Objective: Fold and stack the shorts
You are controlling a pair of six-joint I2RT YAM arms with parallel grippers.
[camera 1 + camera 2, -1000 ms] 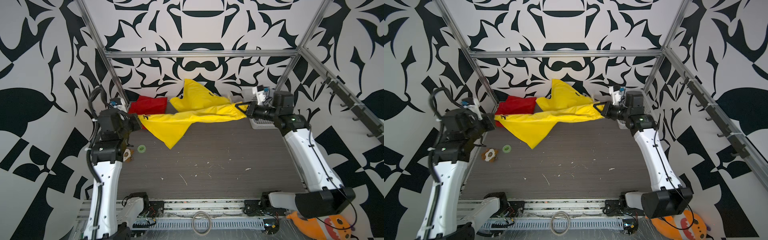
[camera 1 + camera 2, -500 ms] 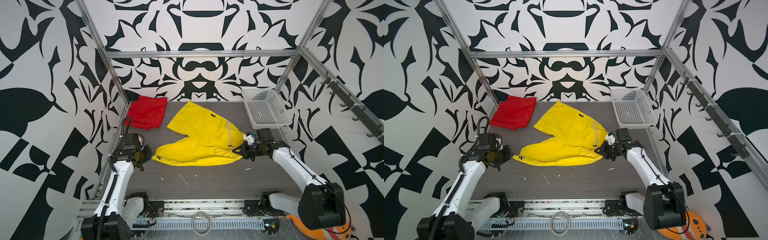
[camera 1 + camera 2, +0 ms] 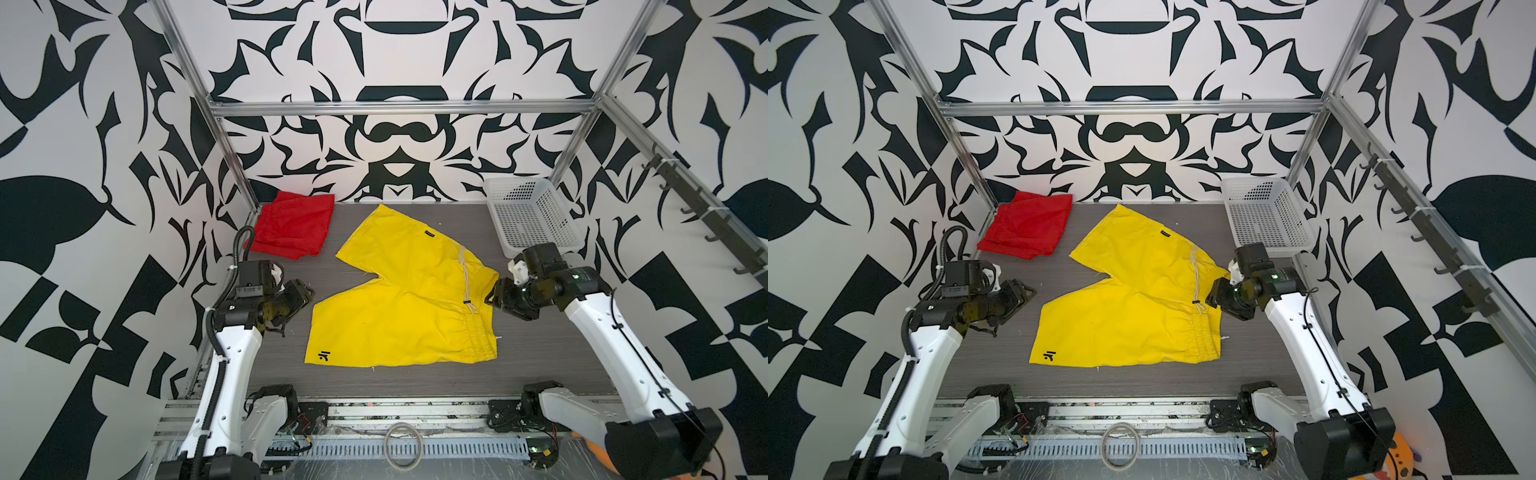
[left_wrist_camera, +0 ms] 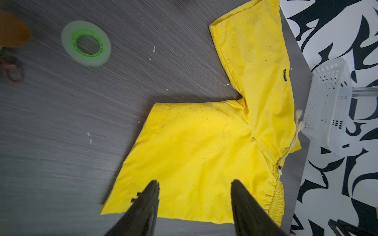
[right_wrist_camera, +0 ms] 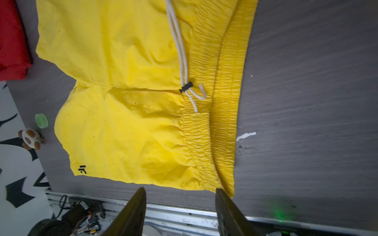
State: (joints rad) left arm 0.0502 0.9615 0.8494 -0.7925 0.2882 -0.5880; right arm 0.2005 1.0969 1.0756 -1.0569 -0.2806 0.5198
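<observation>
Yellow thin-fabric shorts [image 3: 399,307] spread flat at frame centre on dark wood-grain table [image 3: 415,386]; red fabric shorts [image 3: 293,226] upper left; left gripper [image 3: 306,291] and right gripper [image 3: 493,296] flanking, jaws apart, empty

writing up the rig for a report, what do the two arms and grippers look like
The left arm and right arm have white shell links with black joint housings. A ribbed black hose loops above the left one; a thin black cable runs along the right one, which shows a small green light. The left gripper and right gripper are black with tapered fingers.
</observation>
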